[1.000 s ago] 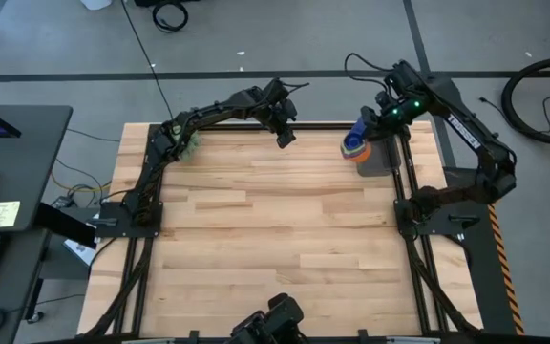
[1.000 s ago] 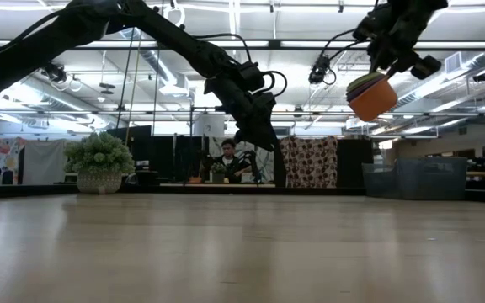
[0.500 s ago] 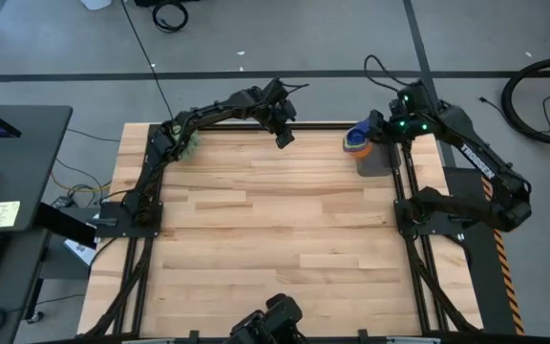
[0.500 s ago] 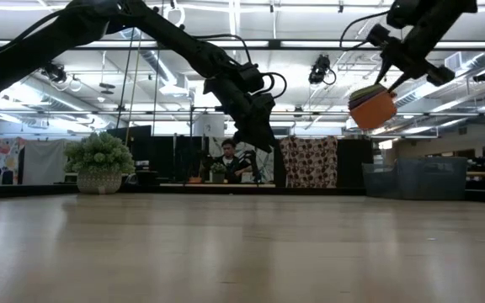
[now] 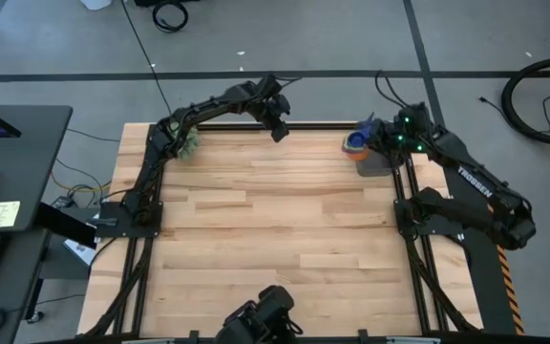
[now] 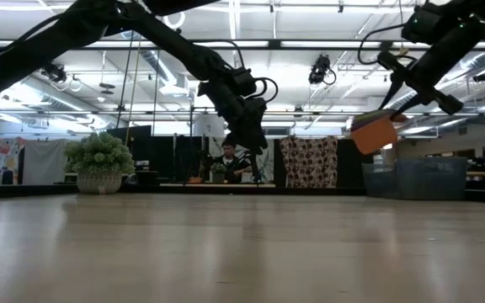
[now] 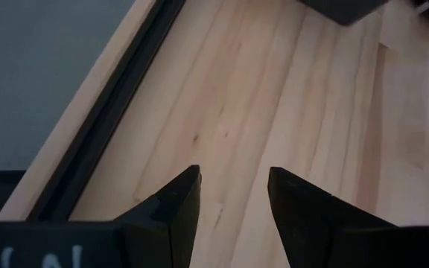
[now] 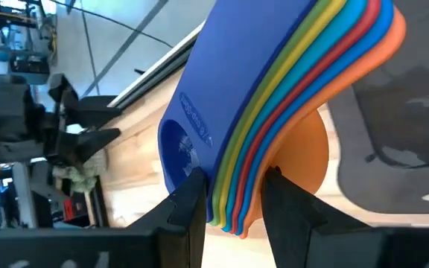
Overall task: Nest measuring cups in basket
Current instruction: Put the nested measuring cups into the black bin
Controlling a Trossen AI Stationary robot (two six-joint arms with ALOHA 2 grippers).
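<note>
Surface: pale wooden table, workshop room behind.
Right gripper: clamped on the stacked flat handles of the nested rainbow plastic measuring cups, held above the dark grey rectangular basket at the far right edge.
Left gripper: parted, empty, aloft at the far edge.
Handling: light, stiff, slick; pinch all handles together.
Views: only the right wrist view shows the handle layers; the low view shows the stack's height.

The only lettering that can be read is the white word "TROSSEN" printed along the dark right arm, seen from above at about three o'clock from the middle of the surface. Embossed marks sit on the dark blue handle of the measuring cups in the right wrist view, but they are too small to read.
</note>
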